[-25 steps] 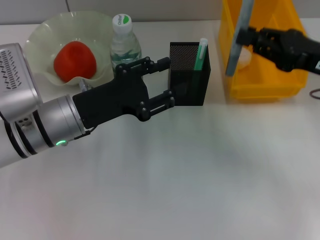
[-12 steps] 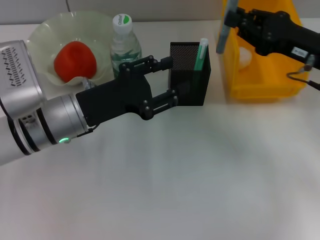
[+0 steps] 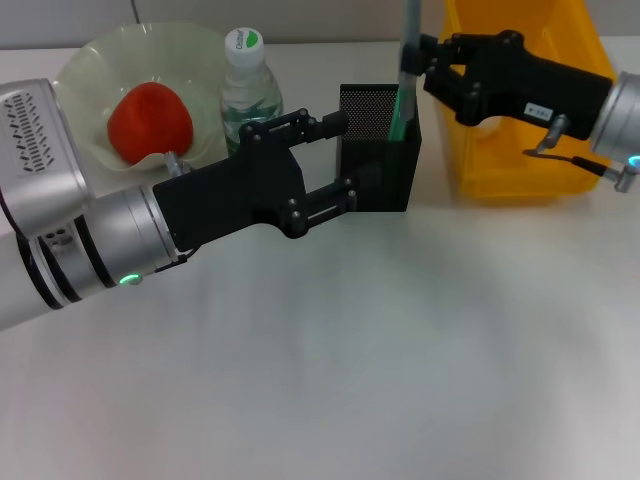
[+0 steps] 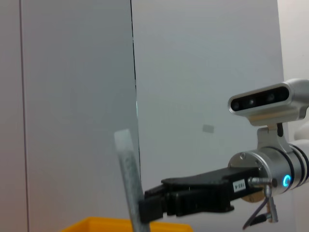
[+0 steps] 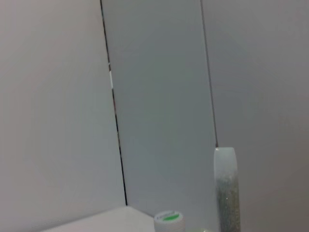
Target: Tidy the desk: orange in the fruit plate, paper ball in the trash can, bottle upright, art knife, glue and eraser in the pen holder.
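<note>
My right claw (image 3: pixel 420 62), clamped on the knife (image 3: pixel 409 35), has moved from the bin (image 3: pixel 470 170) to over the holder (image 3: pixel 375 150), w/ glue (image 3: pixel 400 112) inside. Drop's next. Left claw (image 3: pixel 325 160) waits apart.

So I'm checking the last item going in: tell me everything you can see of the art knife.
The art knife is a slim, flat grey bar with a speckled, matte look. It is held nearly upright by the right gripper, whose fingers are shut on its lower part. It hangs above the black mesh pen holder, beside the green glue. Its lower end is visible.
</note>
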Available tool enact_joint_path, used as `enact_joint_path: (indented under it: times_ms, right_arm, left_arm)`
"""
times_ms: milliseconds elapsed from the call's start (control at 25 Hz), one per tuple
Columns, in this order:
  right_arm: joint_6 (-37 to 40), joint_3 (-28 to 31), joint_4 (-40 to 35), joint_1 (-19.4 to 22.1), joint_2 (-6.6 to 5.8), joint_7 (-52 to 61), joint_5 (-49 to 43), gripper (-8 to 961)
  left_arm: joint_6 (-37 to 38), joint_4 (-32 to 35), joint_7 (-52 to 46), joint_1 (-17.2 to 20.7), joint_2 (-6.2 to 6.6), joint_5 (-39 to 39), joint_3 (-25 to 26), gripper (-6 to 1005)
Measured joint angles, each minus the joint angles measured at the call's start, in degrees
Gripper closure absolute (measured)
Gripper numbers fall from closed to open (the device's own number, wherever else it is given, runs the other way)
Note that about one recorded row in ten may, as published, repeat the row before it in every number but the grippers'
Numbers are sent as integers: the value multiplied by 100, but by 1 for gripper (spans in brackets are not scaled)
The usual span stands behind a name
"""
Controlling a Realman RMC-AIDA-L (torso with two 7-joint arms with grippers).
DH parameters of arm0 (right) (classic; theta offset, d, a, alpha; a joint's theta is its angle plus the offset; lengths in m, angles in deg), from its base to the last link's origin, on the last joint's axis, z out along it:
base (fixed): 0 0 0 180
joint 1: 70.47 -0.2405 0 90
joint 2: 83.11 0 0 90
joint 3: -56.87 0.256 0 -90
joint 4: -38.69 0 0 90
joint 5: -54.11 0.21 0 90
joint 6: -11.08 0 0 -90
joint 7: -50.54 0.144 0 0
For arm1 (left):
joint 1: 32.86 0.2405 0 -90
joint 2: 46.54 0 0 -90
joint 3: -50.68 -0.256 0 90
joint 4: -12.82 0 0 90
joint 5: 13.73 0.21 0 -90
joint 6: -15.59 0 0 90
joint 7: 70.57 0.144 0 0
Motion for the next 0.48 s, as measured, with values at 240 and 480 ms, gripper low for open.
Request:
enact_joint_path:
  times_ms: [240,480]
  right_arm:
    - [-448,-331,16,-72,23,-21,-4,806]
    - [-613,-543,20,-117,40,-22,-12,791]
  left_arm:
    - [0,-5,8,53,0,-192,-128,397]
    - [0,-9,9,56,0,-196,-127,397]
